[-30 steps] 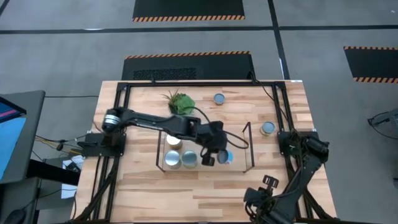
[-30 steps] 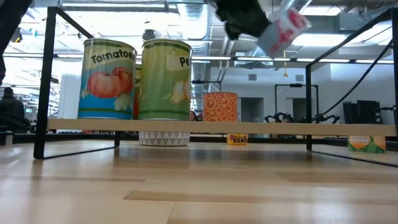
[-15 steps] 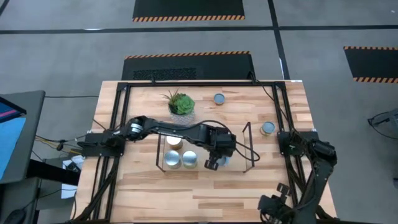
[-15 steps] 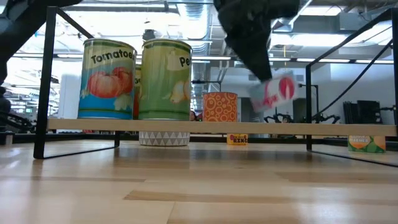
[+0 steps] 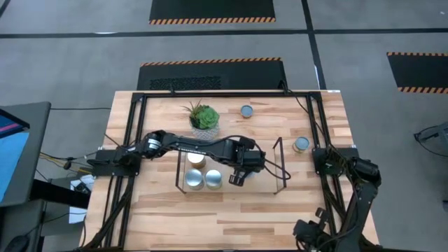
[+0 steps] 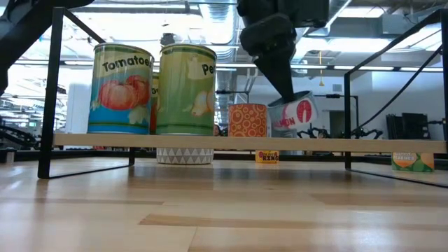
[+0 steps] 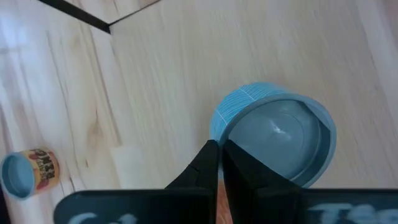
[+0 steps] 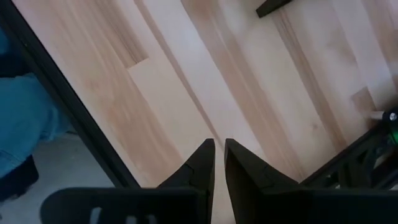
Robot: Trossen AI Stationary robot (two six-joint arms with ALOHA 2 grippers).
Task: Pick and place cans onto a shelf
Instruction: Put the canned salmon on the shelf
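My left gripper (image 5: 238,178) reaches over the shelf (image 6: 245,143), a light-wood board with black wire uprights, and is shut on a small can with a blue top and a red-and-white label (image 6: 295,112). The can is tilted just above the board, right of the orange can (image 6: 248,120). A tomato can (image 6: 121,89) and a green can (image 6: 185,89) stand on the board's left part. Two more cans (image 5: 246,110) (image 5: 301,144) stand on the table. My right gripper (image 8: 219,163) is slightly open and empty at the table's near right corner. My left gripper pinches the can's top rim (image 7: 219,127) between its two fingers, at one spot on the rim. The fingers (image 6: 276,66) come from above, slanting down. The can hangs tilted below them; whether its lower edge (image 6: 283,131) touches the board I cannot tell.
A green succulent in a white pot (image 5: 203,117) stands behind the shelf. The black table frame (image 5: 133,140) runs along both sides. The shelf's right half (image 6: 378,143) is bare. A small yellow-labelled can (image 7: 28,174) shows in the left wrist view.
My left gripper has come down with the can from above the shelf to just over the board, drifting a little toward the table's left. The can has stayed tilted in the hold. My right arm has drawn back toward the table's near edge.
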